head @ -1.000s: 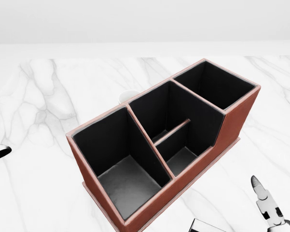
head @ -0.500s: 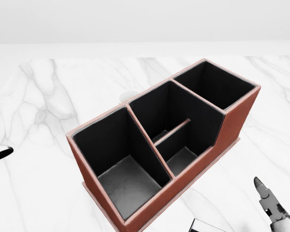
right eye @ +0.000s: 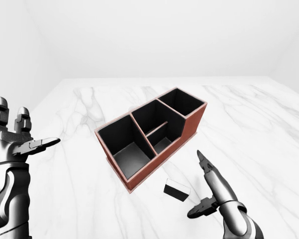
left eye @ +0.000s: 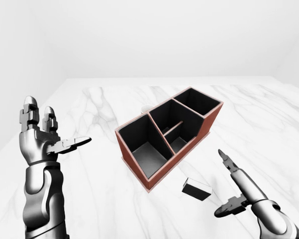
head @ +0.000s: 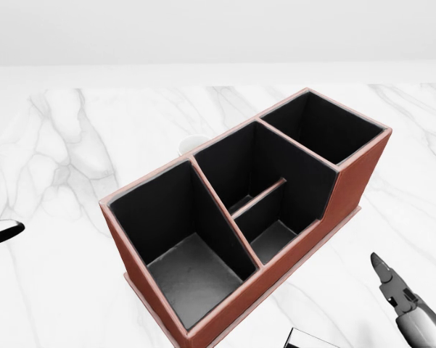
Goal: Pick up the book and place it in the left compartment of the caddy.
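A red-brown caddy with black compartments lies slantwise on the white marble table; its large left compartment is empty. The small dark book lies flat just below the caddy's lower edge in the left-eye view. To the book's right my right hand hovers open, one finger pointing up and the thumb lower down. It does not touch the book. Raised at the far left, away from everything, is my left hand, open with fingers spread.
A small white round object peeks out behind the caddy's far wall. The marble table extends widely on all sides, with a plain white wall beyond its far edge.
In the head view my right hand has shifted slightly, its raised finger moving a little left and up. The caddy and book stay still.
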Tool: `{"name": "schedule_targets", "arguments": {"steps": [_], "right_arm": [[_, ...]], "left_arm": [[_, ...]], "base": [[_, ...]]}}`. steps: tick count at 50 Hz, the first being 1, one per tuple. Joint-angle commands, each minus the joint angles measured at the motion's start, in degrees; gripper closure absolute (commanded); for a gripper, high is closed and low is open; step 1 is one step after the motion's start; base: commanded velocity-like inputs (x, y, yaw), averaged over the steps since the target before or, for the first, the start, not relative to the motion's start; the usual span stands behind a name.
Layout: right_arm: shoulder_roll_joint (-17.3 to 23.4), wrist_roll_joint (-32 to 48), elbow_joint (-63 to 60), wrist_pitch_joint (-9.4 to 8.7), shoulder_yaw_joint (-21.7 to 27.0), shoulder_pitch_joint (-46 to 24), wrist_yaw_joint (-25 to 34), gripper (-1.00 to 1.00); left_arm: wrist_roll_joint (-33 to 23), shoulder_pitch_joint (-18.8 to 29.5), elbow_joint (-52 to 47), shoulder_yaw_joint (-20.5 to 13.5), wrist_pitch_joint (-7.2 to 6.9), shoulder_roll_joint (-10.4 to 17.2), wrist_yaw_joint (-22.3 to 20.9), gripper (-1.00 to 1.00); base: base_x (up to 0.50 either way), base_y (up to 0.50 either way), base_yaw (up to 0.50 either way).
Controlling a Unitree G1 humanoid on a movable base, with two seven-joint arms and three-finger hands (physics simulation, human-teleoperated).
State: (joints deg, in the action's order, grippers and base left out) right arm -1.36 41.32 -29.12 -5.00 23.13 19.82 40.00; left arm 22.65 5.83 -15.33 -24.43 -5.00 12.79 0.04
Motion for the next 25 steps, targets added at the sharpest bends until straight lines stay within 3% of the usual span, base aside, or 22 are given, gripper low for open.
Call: {"name": "schedule_targets", "arguments": {"steps": [1,25], "right_arm": [[1.9,0.8,2.6,0.0,-2.1,-1.9,0.0,-1.0],[3.5,2.6,9.1,0.0,-3.3,-1.3,0.0,-1.0]], "left_arm": [[-0.3,-0.1,0.5,0.2,0.0,-0.2,-0.2,-1.0],[-0.1,0.2,-0.6,-0.1,0.0,0.0,0.1,-1.0]], "base": [[0.0,0.0,0.0],[0.0,0.0,0.0]]}}
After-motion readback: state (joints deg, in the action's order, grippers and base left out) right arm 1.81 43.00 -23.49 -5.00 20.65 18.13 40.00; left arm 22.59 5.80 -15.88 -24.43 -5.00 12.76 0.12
